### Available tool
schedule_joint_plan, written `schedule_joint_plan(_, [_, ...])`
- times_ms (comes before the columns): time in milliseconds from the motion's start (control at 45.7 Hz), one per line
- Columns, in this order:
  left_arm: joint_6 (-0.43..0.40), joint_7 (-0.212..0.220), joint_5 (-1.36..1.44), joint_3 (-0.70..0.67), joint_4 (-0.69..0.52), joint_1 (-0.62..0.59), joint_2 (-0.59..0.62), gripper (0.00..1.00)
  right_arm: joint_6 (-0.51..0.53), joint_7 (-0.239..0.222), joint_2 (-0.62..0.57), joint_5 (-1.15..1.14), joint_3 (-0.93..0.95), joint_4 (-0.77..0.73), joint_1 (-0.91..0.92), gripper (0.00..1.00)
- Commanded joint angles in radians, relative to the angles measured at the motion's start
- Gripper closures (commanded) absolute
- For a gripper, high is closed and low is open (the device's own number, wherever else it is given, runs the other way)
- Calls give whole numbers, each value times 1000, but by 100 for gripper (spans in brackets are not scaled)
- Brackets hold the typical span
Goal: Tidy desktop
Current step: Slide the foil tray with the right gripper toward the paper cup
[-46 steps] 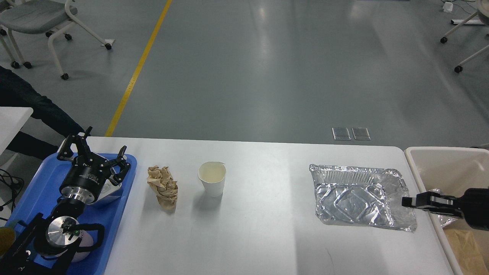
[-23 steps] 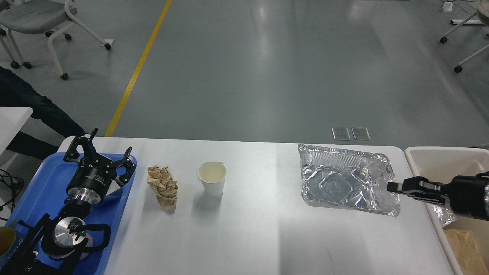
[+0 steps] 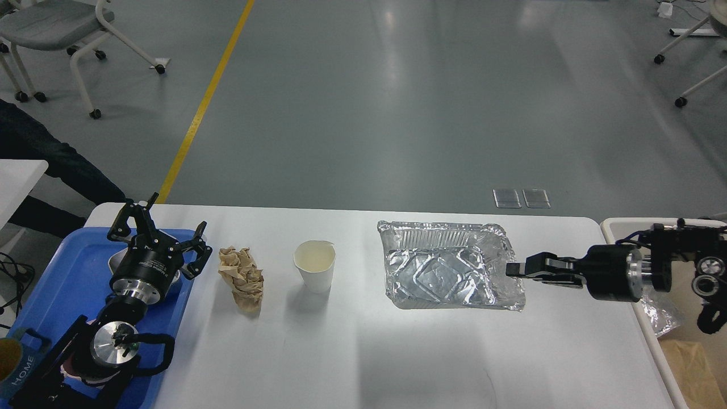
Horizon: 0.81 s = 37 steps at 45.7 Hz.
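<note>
Gripping the right edge of the foil tray (image 3: 448, 266), the right pincer (image 3: 514, 269) appears closed on the crinkled rim, its fingers reaching in level from the right. Only the head view is given. The step in hand looks like carrying the foil tray leftward above the surface (image 3: 363, 352), which fills the lower part of the view between the blue tray (image 3: 62, 284) on the left and the beige bin (image 3: 619, 227) on the right. By my judgement the next move calls for a firm hold on thin, easily bent foil as the tray moves left, away from the bin.

The left pincer (image 3: 162, 238) hovers over the blue tray with its fingers spread wide and nothing between them; a metal bowl (image 3: 116, 262) lies partly hidden beneath it.

Counted on the surface: one white paper cup (image 3: 314, 271), upright and empty-looking, and one crumpled brown paper (image 3: 243, 278) just left of the cup. One blue tray, one bin. Some foil and brown paper already lie in the bin.
</note>
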Motion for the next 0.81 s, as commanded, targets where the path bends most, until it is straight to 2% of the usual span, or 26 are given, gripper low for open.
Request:
schedule_joint_plan(0, [0, -1, 0, 0, -1, 6, -2, 3, 0, 0, 89, 6, -104, -62, 114, 100])
schedule_joint_plan(350, [0, -9, 0, -2, -9, 10, -2, 4, 0, 0, 262, 17, -221, -199, 263, 100])
schedule_joint_plan(657, [-3, -5, 2, 0, -36, 2, -51, 3, 0, 2, 270, 17, -221, -206, 263, 100])
schedule_joint_plan(789, [1, 5, 3, 44, -126, 19, -16, 4, 0, 2, 264, 17, -221, -206, 264, 100])
